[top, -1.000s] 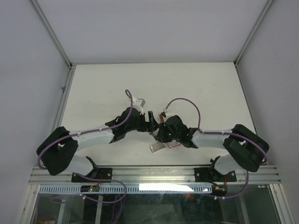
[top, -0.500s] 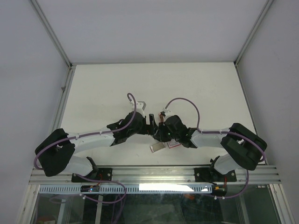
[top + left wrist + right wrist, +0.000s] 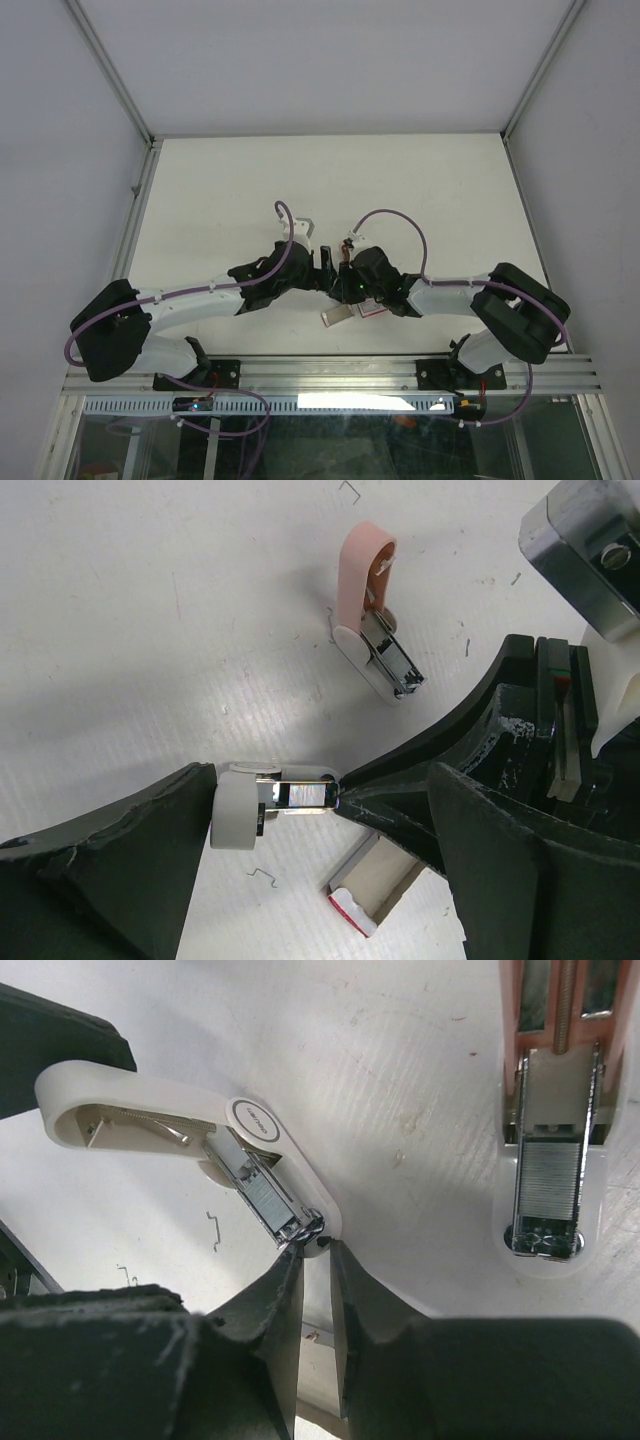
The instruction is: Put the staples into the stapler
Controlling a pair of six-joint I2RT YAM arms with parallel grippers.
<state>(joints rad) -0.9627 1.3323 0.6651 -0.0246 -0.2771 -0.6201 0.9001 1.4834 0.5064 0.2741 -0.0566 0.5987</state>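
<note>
Staples (image 3: 268, 1198), silvery strip in open white plastic stapler (image 3: 150, 1095), at near-closed right gripper (image 3: 315, 1250), hold unclear, left gripper (image 3: 320, 820) agape: liable to jam if pushed askew.

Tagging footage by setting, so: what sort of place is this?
Probably a robotics lab test cell: the left arm and right arm are bolted to an aluminium rail, at a white table boxed in by plain white panels.

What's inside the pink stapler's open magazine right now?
A silvery staple strip fills the magazine front of the pink stapler, a spring rod behind it. Under the strip is hidden; the rear is out of view.
</note>
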